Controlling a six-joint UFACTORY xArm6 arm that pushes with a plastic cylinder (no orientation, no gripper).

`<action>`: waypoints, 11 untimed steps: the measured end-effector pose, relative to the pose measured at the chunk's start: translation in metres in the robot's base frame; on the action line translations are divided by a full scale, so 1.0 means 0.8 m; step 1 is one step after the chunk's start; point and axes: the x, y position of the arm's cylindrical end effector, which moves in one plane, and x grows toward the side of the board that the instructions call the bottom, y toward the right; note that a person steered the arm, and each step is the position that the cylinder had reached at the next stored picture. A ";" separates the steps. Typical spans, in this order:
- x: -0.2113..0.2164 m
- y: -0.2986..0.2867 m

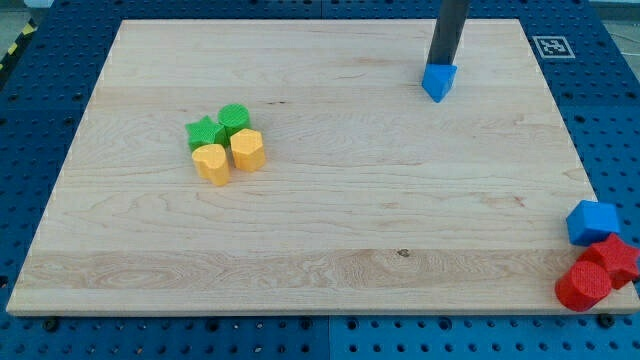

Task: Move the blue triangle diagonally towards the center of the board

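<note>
No claw; my tip (440, 66) touches blue triangle (439, 81), green/yellow cluster (226, 143) well apart, view's left.

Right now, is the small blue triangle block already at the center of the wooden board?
No, the blue triangle block sits near the board's top edge, with my tip directly behind it.

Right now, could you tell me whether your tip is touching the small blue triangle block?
Touching, it seems: in the camera view my tip meets the blue triangle block's top edge with no visible gap.
</note>
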 end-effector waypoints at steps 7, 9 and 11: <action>0.035 0.004; 0.033 -0.018; 0.060 -0.037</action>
